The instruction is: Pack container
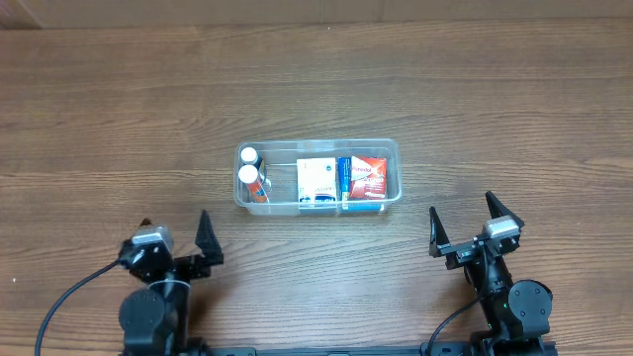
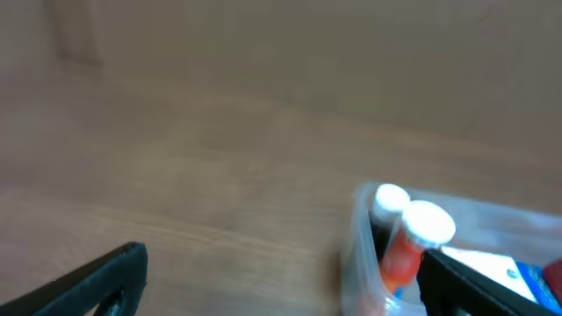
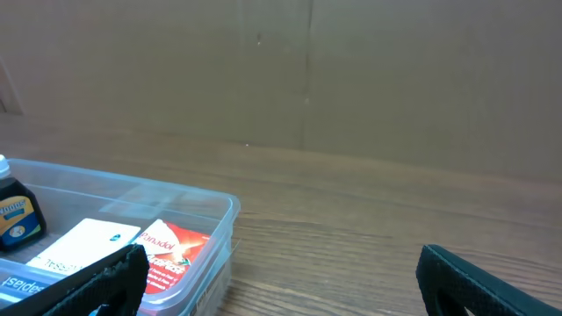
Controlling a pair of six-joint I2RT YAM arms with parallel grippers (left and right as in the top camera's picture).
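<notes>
The clear container (image 1: 391, 148) sits mid-table. It holds two white-capped bottles (image 1: 252, 176) at its left end, a white box (image 1: 316, 178), a blue box (image 1: 345, 176) and a red Panadol box (image 1: 369, 176). My left gripper (image 1: 178, 237) is open and empty at the near left, apart from the container. My right gripper (image 1: 465, 229) is open and empty at the near right. The left wrist view shows the container's left end (image 2: 356, 237) with the bottles (image 2: 417, 233). The right wrist view shows the container's right corner (image 3: 230, 211) and the red box (image 3: 171, 250).
Bare brown wood table (image 1: 316, 79) lies all around the container. A brown wall (image 3: 307, 70) stands beyond the table's far edge.
</notes>
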